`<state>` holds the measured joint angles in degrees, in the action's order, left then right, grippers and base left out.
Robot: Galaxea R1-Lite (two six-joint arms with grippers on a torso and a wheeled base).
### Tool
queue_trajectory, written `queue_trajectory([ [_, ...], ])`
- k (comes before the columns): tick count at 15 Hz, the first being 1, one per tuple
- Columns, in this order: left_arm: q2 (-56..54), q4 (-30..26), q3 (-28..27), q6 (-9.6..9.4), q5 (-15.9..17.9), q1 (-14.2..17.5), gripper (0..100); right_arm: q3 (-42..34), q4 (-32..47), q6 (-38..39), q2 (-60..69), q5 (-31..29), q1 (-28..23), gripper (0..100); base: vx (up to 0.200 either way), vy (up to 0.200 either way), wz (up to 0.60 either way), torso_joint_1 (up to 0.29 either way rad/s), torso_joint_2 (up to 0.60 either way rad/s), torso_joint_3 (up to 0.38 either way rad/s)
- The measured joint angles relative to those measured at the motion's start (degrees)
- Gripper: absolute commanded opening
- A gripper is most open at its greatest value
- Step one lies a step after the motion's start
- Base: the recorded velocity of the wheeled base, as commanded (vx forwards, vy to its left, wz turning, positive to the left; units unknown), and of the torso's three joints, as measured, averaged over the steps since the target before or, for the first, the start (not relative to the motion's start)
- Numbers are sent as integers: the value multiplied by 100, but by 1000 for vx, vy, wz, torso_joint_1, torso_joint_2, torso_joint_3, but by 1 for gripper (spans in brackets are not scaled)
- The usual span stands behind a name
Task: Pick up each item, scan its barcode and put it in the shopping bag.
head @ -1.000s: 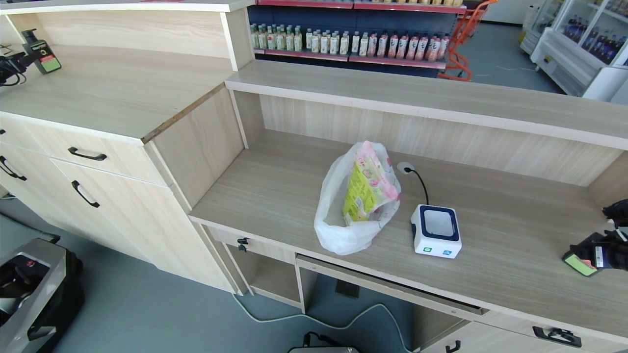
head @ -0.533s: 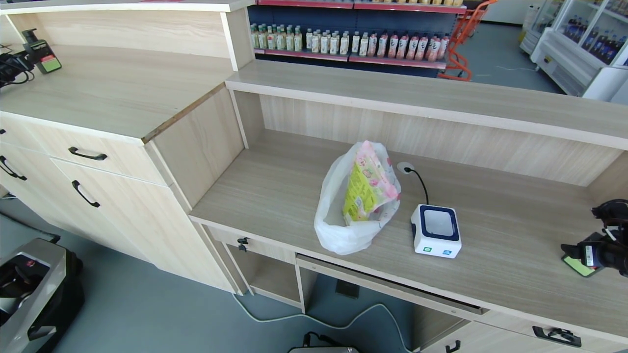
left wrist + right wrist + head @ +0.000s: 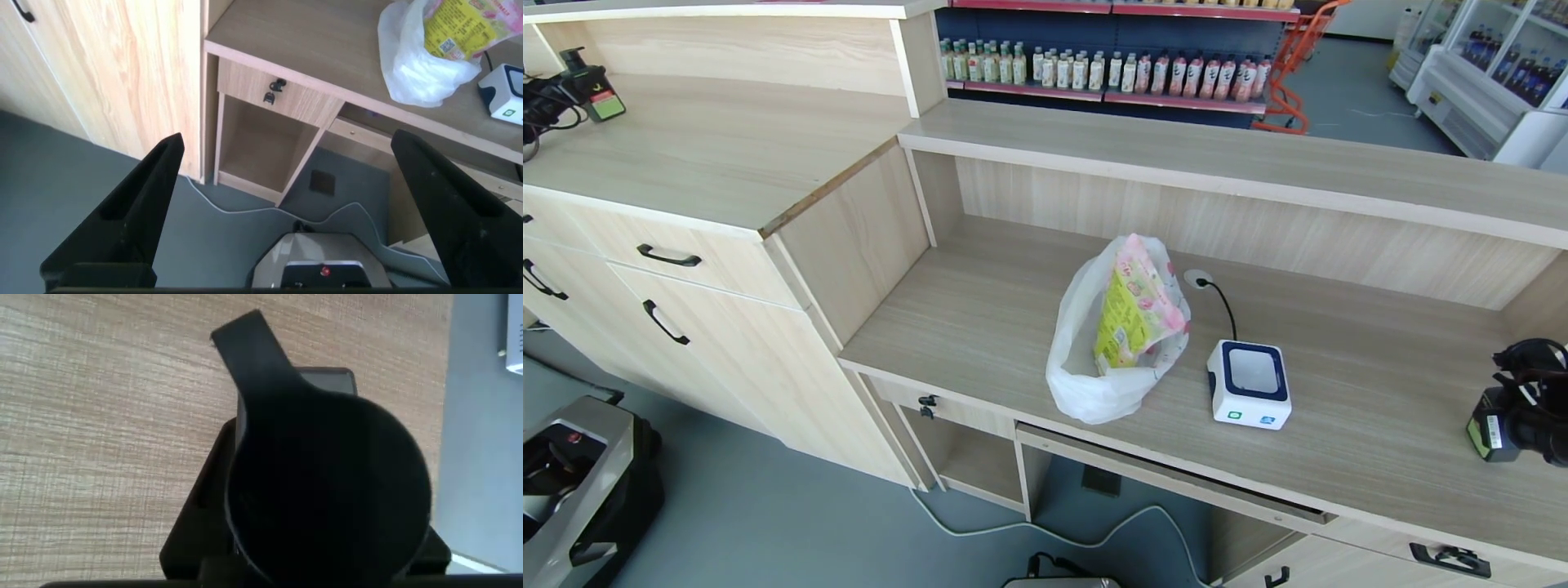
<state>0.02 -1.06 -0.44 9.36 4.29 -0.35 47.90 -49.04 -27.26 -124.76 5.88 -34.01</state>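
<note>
Judging from how things lie, the task looks well along. A snack packet (image 3: 1135,306) stands tilted inside the white shopping bag (image 3: 1086,384) at the middle of the head view. The bag sits on the wooden surface (image 3: 1372,384), and the scanner (image 3: 1248,384) is just beside it toward the right of the frame. That item appears bagged.

What is left depends on the right claw (image 3: 1499,425), at the right edge of the frame over the surface and well apart from the scanner. It is partly closed and still closing; I cannot tell whether it is carrying anything.

The left claw (image 3: 288,139) is spread wide with nothing between its fingers (image 3: 131,212).

The head view alone gives the scanner's glass window, its cord and the rows of bottles (image 3: 1094,69) along the top of the frame. The left wrist view adds what lies under the surface: a drawer (image 3: 278,90) with its lock, and a cable (image 3: 327,220) on the floor. The right wrist view gives wood grain around a dark round shape (image 3: 327,490), the grey end of a box behind it, and the floor past the surface's edge.
</note>
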Motion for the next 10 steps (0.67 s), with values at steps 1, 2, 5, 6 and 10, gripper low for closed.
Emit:
queue_trajectory([
  [1,0,0,0,0,2,0,100,-2,-9,-336,9,-5,-2,0,0,0,0,0,0,0],
  [2,0,2,0,2,2,2,100,-7,-52,-547,32,-9,-11,0,0,0,0,0,0,0],
  [5,0,0,0,2,2,0,100,-124,-74,-1141,338,-5,-83,0,0,0,0,0,0,0],
  [6,0,0,0,2,2,0,100,-245,-71,-1446,555,-2,-127,0,0,0,0,0,0,0],
  [10,0,0,0,2,2,2,100,-1067,315,-3031,2172,52,-289,0,0,0,0,0,0,0],
])
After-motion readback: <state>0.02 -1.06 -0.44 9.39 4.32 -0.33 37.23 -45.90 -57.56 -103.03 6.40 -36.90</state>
